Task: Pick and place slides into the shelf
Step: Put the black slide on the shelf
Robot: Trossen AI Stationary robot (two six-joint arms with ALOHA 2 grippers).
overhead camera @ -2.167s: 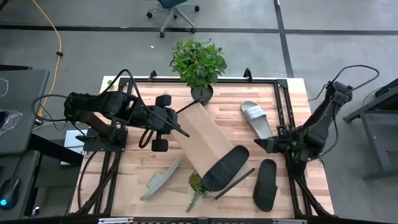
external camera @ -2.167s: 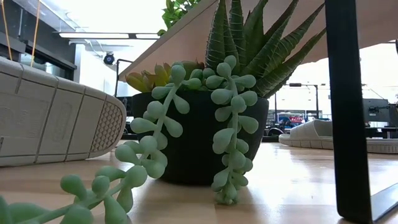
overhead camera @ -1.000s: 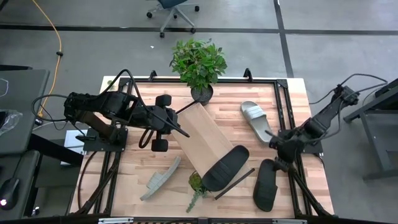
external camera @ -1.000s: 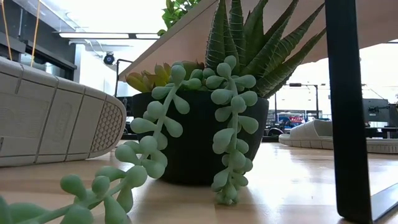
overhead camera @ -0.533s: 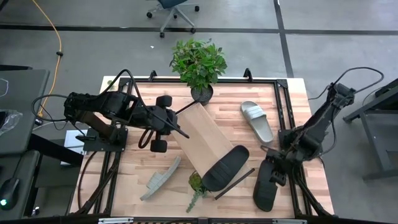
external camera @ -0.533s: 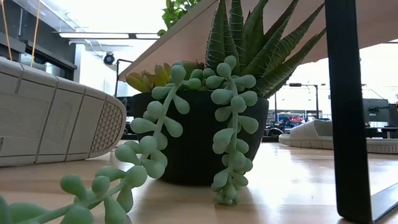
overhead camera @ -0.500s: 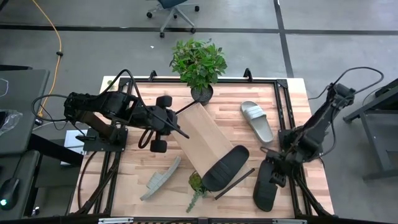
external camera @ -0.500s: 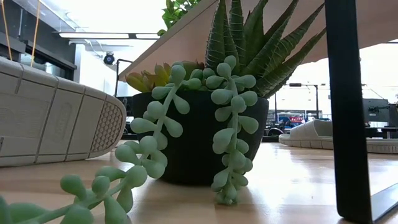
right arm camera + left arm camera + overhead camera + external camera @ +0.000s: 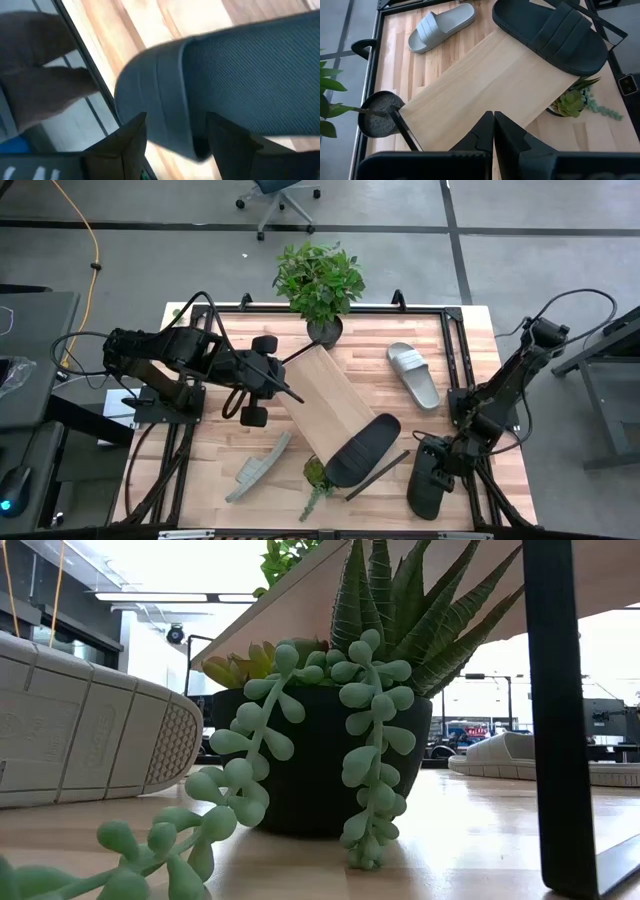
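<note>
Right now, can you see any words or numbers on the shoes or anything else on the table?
No words or numbers can be read anywhere.
Grey slide sole: moulded patches in the tread, too blurred to read.
Far-off red sign in the room behind: too small to read.
Black slides, shelf and plant pot: plain, no text.

Long light-wood shelf board (image 9: 328,402): upper half bare; lower end blocked by matte black slide sandal (image 9: 362,449), small dark-potted succulent (image 9: 316,473) beneath. Slatted wooden worktop (image 9: 205,480): open at front left corner
</note>
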